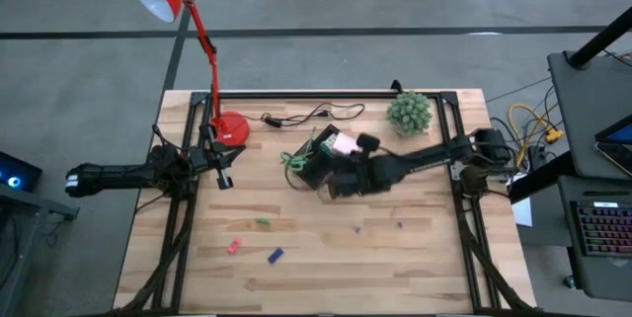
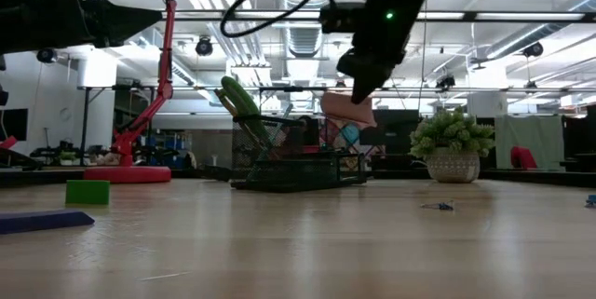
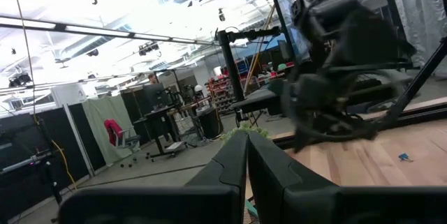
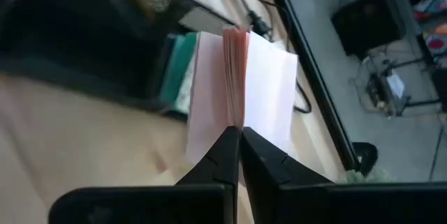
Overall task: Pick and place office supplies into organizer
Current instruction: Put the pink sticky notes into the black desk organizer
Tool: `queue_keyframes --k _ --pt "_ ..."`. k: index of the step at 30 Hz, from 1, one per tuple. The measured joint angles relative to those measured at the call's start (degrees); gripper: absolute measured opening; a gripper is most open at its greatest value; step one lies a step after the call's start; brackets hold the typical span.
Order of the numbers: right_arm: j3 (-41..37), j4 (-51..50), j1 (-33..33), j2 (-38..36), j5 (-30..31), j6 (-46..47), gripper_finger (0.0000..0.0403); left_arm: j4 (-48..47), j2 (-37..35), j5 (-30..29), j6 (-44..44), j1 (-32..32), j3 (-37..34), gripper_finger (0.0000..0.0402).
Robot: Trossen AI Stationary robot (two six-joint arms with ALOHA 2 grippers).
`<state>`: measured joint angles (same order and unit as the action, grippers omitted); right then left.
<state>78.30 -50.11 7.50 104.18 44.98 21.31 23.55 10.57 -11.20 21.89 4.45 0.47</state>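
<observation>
My right hand [image 4: 237,135] was clamped on the pink sticky-note pad [image 4: 241,88], its two tips pinched together on the pad's edge. In the right wrist view the pad stood edge-on to me, its sheets fanning to either side of the grip and its long side running away from my fingers toward the organizer [image 4: 84,49]. From above, the pad [image 1: 345,144] showed only as a small pink patch over the organizer [image 1: 314,164], beside the green-handled scissors [image 1: 294,159]. The low view added what the others hid: the pad [image 2: 346,110] hung clear above the organizer [image 2: 298,170], tilted, with the scissors [image 2: 240,103] leaning up out of the tray. My left hand [image 3: 246,175] waited near the red lamp [image 1: 229,127] at the desk's [image 1: 326,258] left edge, fingers pressed closed on nothing. A pink piece [image 1: 234,247], a blue piece [image 1: 276,255] and a green piece [image 1: 263,221] lay loose on the desk in front
</observation>
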Motion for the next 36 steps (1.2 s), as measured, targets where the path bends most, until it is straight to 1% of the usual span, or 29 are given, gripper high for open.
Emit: queue_keyframes --k 2,8,12,16,22,29,36 --pt "0.3 1.9 -2.4 -0.1 -1.8 -1.9 0.0008 0.0 0.0 0.0 0.0 0.0 0.0 0.0000" --pt "0.7 10.1 -8.2 -0.1 -9.8 -9.0 0.0008 0.0 0.0 0.0 0.0 0.0 0.0 0.0000" --pt "0.7 11.2 -11.0 -0.1 -14.7 -9.6 0.0008 0.0 0.0 0.0 0.0 0.0 0.0 0.0000" --pt "0.7 11.5 -12.4 -0.1 -17.7 -9.9 0.0008 0.0 0.0 0.0 0.0 0.0 0.0 0.0000" --pt "0.7 11.7 -13.2 -0.1 -21.9 -9.5 0.0008 0.0 0.0 0.0 0.0 0.0 0.0 0.0000" --pt "0.7 11.3 -13.7 -0.1 -23.1 -9.4 0.0008 0.0 0.0 0.0 0.0 0.0 0.0 0.0000" --pt "0.2 11.3 -16.6 -0.1 -25.9 -9.8 0.0008 0.0 0.0 0.0 0.0 0.0 0.0 0.0000"
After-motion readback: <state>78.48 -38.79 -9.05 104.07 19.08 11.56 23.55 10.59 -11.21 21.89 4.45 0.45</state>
